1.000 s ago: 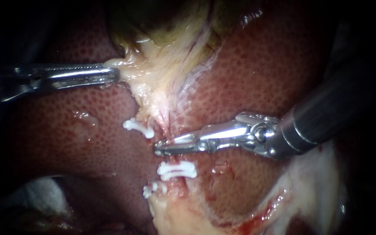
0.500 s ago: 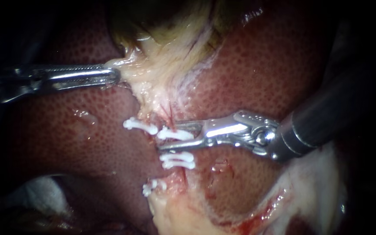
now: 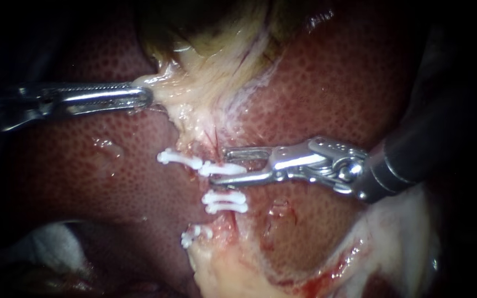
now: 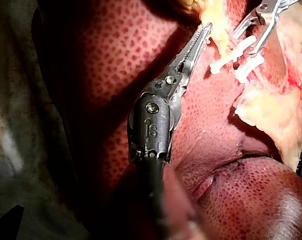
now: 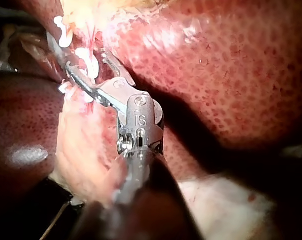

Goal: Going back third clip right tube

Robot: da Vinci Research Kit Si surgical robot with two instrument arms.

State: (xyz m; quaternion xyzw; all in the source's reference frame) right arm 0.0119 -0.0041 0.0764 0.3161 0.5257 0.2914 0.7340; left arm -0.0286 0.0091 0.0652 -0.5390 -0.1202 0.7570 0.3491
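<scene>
My right instrument (image 3: 219,164) comes in from the right with its jaws open. A white clip (image 3: 222,169) sits across the right tube (image 3: 215,144) between the jaw tips. Two more clips (image 3: 225,202) lie on the same tube just below. Another clip (image 3: 179,159) sits to the left. My left instrument (image 3: 143,92) is shut on the pale tissue (image 3: 194,94) under the gallbladder (image 3: 205,27) and holds it to the left. The left wrist view shows its jaws (image 4: 203,34) closed on that tissue. In the right wrist view the open jaws (image 5: 78,47) straddle a clip (image 5: 89,64).
The liver (image 3: 327,94) surrounds the field. A small clip (image 3: 191,237) lies near pale cut tissue (image 3: 222,270) at the bottom. White gauze (image 3: 51,245) shows at the lower left. More pale tissue (image 3: 398,232) lies under my right instrument's shaft.
My right instrument's jaws have opened and left a white clip on the tube. The instrument has drawn back a little to the right. The left instrument has not moved.
</scene>
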